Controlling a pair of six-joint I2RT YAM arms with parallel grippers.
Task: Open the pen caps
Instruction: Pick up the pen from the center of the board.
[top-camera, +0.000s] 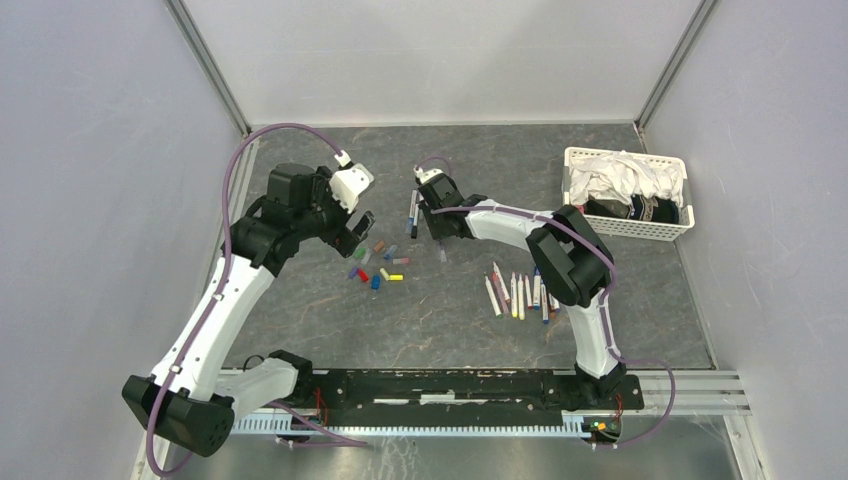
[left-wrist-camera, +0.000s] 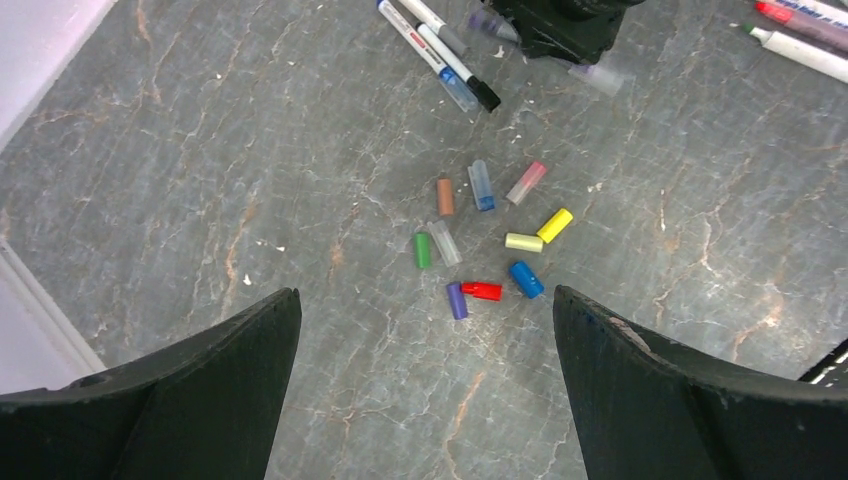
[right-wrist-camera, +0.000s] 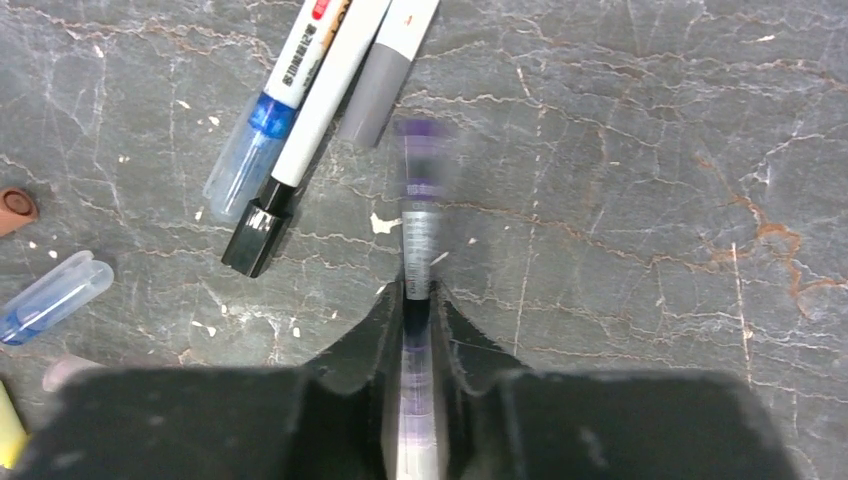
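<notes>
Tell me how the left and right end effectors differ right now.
The left end effector stands wide open; the right end effector is shut on a purple pen. The left hangs empty over loose caps; the right sits beside other pens. Both have black fingers.

Pen caps (left-wrist-camera: 523, 242) — green, red, blue, yellow, purple, brown; pens (right-wrist-camera: 335, 65) white-barrelled; table (left-wrist-camera: 200, 150) grey, rust-veined; basket (top-camera: 625, 228) white.
</notes>
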